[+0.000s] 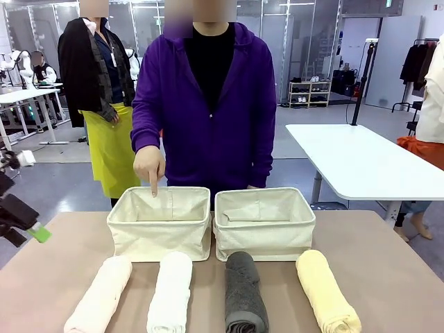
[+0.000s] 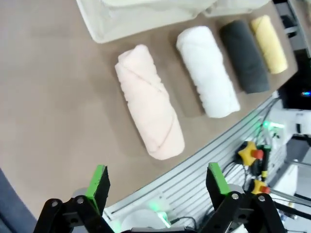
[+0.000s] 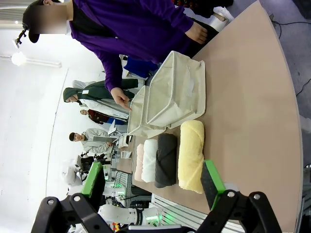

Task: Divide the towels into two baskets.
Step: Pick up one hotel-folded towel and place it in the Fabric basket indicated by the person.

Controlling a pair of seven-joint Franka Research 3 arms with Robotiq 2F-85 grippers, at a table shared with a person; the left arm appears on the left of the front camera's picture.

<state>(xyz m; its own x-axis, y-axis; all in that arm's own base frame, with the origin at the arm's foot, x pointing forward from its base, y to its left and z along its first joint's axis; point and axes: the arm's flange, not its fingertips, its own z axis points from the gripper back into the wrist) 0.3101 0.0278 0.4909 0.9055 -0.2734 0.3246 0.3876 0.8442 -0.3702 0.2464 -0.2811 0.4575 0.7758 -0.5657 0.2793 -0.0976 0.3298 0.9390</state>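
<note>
Four rolled towels lie side by side at the table's near edge: peach-cream (image 1: 100,295), white (image 1: 170,291), dark grey (image 1: 245,291) and pale yellow (image 1: 327,290). Behind them stand two cream canvas baskets, the left one (image 1: 159,232) and the right one (image 1: 263,232), both with nothing in them. A person's hand (image 1: 150,170) points a finger down into the left basket. My left gripper (image 1: 35,232) hangs open at the table's left side; in its wrist view (image 2: 158,180) the peach towel (image 2: 149,101) lies just ahead. My right gripper (image 3: 153,178) is open, above the yellow towel's (image 3: 191,155) side.
The person in purple (image 1: 208,104) stands right behind the baskets. A metal rail with a red stop button (image 2: 250,153) runs along the table's near edge. A white table (image 1: 361,159) stands at the back right. Bare tabletop lies on both sides of the towels.
</note>
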